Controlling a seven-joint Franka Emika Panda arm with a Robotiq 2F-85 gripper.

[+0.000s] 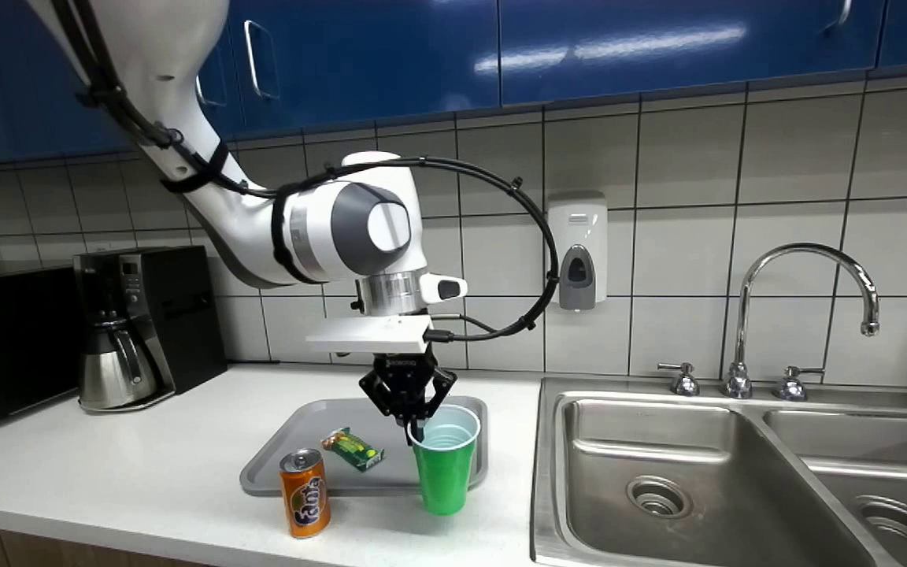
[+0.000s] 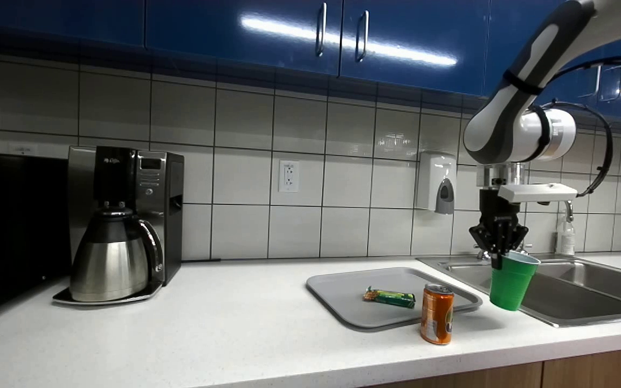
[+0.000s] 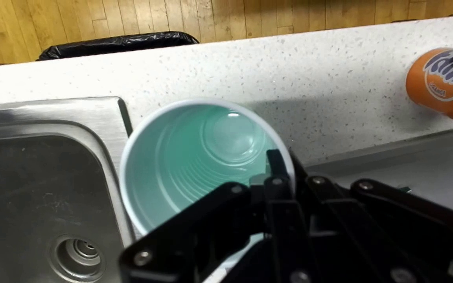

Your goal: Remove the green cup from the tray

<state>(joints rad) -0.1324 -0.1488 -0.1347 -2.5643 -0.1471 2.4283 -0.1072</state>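
The green cup (image 1: 446,480) hangs from my gripper (image 1: 416,429), tilted slightly, a little above the white counter. It also shows tilted in an exterior view (image 2: 511,284), beside the right end of the grey tray (image 2: 337,288), with a shadow on the counter below. In the wrist view my gripper (image 3: 285,169) is shut on the wall of the cup (image 3: 183,145), one finger inside the rim and one outside. The cup looks empty inside. The tray (image 1: 300,429) lies flat on the counter, with the small green-yellow packet (image 1: 353,449) on it.
An orange soda can (image 1: 305,494) stands on the counter at the tray's front edge; the wrist view shows it too (image 3: 442,84). The steel sink (image 1: 546,472) is right of the cup. A coffee maker (image 2: 149,215) stands at the left. A soap dispenser (image 1: 578,244) hangs on the wall.
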